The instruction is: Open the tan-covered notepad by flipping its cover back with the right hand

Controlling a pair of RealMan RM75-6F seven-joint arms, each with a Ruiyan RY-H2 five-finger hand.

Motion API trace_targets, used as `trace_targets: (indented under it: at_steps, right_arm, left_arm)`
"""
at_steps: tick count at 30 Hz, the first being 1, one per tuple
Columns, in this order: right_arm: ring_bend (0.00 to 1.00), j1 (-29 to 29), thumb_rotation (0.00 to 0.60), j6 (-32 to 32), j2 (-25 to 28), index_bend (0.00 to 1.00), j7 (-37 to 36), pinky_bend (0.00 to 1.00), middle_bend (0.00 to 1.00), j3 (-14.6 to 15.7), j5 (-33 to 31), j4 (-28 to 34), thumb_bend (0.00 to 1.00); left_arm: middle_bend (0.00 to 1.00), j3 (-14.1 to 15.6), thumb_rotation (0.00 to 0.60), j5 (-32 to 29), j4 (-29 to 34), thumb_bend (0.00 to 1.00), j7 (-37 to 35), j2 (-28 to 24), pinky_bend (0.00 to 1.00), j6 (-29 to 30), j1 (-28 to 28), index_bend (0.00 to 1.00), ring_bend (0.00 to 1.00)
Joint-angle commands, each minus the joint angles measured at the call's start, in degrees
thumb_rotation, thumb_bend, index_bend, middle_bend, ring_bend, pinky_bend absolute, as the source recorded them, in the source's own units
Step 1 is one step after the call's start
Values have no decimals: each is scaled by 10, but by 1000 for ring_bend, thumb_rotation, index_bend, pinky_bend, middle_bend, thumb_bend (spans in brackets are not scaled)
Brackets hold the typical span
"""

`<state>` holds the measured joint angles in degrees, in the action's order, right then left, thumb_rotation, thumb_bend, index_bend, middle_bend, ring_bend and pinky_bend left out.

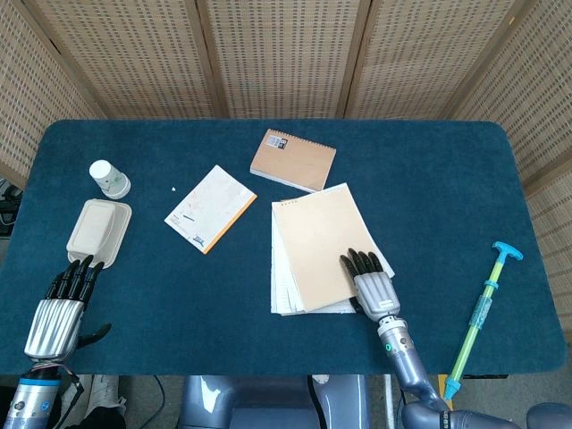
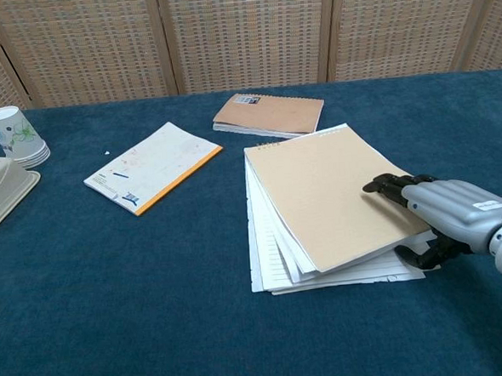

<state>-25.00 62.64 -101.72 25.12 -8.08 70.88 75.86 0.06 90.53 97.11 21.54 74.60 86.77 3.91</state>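
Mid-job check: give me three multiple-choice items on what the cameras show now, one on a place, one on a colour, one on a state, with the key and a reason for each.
1. Where is the paper cup?
A. far left of the table
B. beside the plunger
C. on the notepad

2. What colour is the edge strip of the white booklet?
A. green
B. orange
C. black

3. How does the tan notepad cover lie?
A. folded fully back
B. flat and shut
C. lifted at its near edge, with the right hand on it

Key: 1 A, it stands by the lidded tray; 2 B, the strip shows in both views; 3 C, the chest view shows pages fanned under the raised cover.
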Motion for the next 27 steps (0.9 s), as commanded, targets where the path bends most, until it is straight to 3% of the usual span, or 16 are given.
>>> trace_targets:
  at_steps: [1, 13, 18, 20, 24, 27]
  right_arm:
    - [0, -4, 600, 4, -8, 59, -6, 0, 0, 1, 7, -11, 582]
    - [0, -22, 600, 24, -12, 113, -27, 8, 0, -12, 34, -1, 677]
    - [8, -30, 600, 21, -17, 180, -19, 187, 20, -18, 26, 2, 720]
    - [56, -34, 600, 26, -20, 217, -18, 258, 77, -20, 31, -2, 733]
    - [289, -37, 600, 36, -24, 359, -25, 460, 319, -23, 38, 0, 779]
    - [446, -38, 600, 47, -24, 486, -29, 544, 474, -22, 49, -1, 816]
  left_arm:
    - [0, 0, 600, 1, 0, 0, 0, 0, 130, 1, 0, 0, 0]
    - [0, 1, 600, 2, -1, 0, -1, 2, 130, 1, 0, 0, 0]
    - [0, 0, 600, 3, 0, 0, -4, 1, 130, 4, -1, 0, 0]
    - [0, 1, 600, 4, -1, 0, -5, 1, 130, 4, 0, 0, 0]
    - [0, 1, 600, 4, -1, 0, -6, 1, 130, 2, 0, 0, 0]
    - [0, 1, 600, 4, -1, 0, -6, 1, 130, 3, 0, 0, 0]
